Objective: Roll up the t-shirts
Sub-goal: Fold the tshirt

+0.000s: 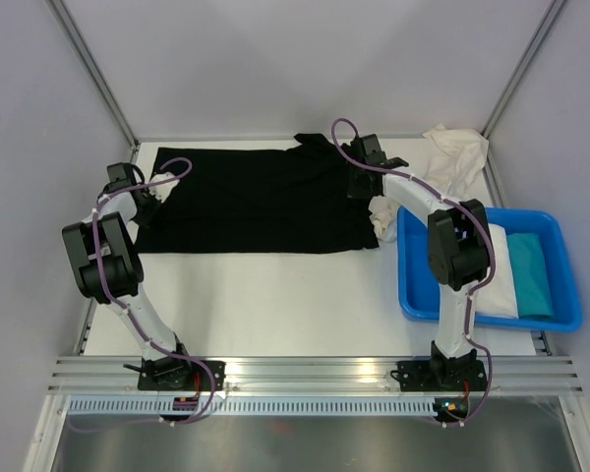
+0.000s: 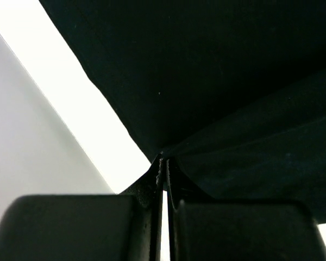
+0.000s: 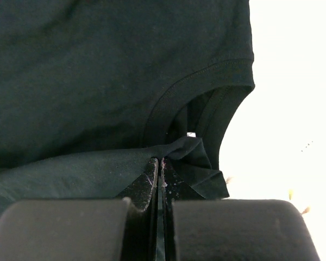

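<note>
White table [image 1: 275, 295]: one black t-shirt [image 1: 256, 202], left tool [image 2: 164, 163] and right tool [image 3: 161, 161] each clenched on its edge; one blue tub [image 1: 492, 321]

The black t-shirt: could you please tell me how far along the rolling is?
Nothing looks rolled yet. In hand: the black tee lies flat, left gripper pinching one end, right gripper by the collar. Left: rolling it, then the crumpled cream tee beyond the tub.

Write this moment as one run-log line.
black t-shirt unrolled, spread on table | left gripper shut on it | right gripper shut on it near collar
</note>
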Controlling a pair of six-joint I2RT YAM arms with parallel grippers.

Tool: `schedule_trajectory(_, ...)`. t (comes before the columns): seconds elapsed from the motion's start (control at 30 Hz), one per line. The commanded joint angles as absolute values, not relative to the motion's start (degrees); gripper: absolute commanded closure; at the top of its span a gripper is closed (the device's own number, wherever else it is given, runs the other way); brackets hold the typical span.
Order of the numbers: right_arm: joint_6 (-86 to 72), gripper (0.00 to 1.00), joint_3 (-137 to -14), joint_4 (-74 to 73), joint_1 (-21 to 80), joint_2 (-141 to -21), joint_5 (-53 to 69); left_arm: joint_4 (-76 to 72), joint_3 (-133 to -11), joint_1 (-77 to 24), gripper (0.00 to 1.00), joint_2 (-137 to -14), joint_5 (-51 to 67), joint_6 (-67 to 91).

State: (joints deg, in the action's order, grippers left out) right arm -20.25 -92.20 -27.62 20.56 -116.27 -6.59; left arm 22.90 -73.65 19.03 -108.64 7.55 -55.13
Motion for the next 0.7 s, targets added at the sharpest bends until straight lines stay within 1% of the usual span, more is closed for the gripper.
schedule_trajectory(0.0,-19.60,1.00,-94.66,-27.25,20.13,-116.98,-8.96,20.30,-76.11,18.28,0.98,-109.51,6.59,-53.00)
schedule_trajectory(0.67,-19.78,1.00,-97.38,-28.21,19.42,-119.97,-8.88,18.11,-82.53,16.35,0.98,-115.40,3.69,-49.48)
